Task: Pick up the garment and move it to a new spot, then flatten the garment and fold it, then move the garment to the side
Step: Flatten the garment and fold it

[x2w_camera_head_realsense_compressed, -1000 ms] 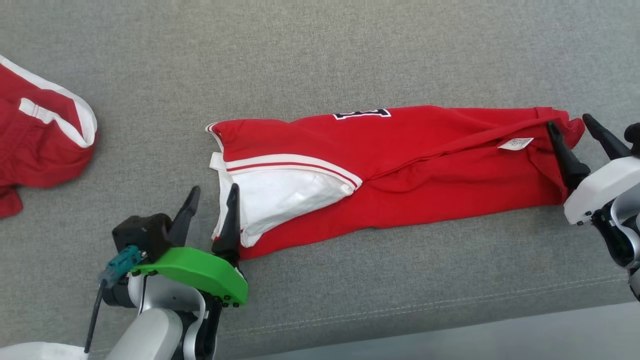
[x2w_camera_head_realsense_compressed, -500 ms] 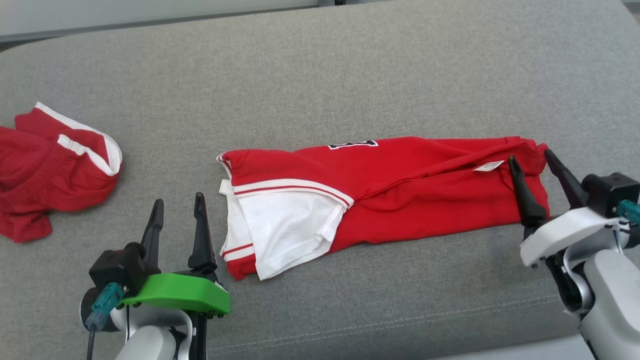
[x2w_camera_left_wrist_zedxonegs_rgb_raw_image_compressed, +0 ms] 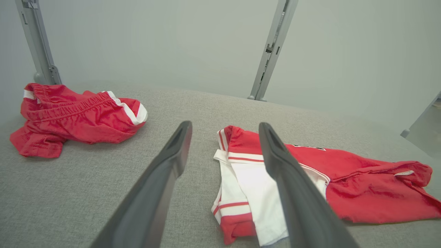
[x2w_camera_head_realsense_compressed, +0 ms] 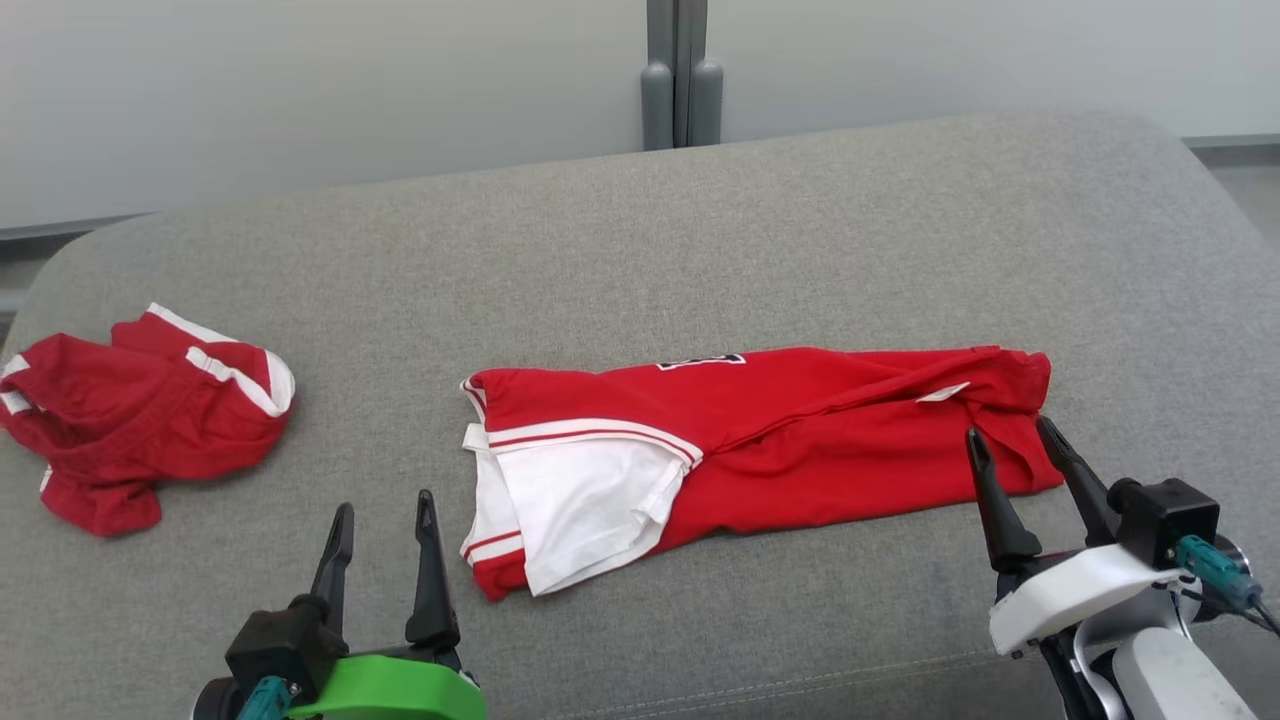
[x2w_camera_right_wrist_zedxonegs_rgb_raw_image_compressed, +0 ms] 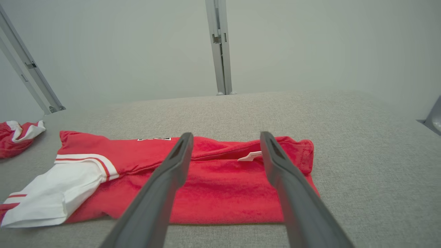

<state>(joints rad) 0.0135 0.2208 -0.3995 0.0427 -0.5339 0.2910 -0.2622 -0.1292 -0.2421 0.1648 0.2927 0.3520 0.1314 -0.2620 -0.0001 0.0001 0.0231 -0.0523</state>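
1. Sofa seat: grey, upholstered, wide and flat. It carries everything here and leaves bare room on every side for a move.
2. Garment: a red jersey lying across the middle of the seat, already doubled lengthwise into 1 long band. Its white-panelled end points to the robot's left. Judgement: the first fold is done, and a crosswise fold and the move aside remain.
3. Red shorts: bunched at the far left, well apart from the jersey, likely parked out of the way.
4. Left pincer: spread and empty, just beside the white end without touching it.
5. Right pincer: spread and empty, with its tips raised well above the seat, short of the band's right end and no cloth pinched. Judgement: having 1 pincer per end suits taking both ends together.
6. Label: a small white tag near the right end, showing that an inner face is turned up.
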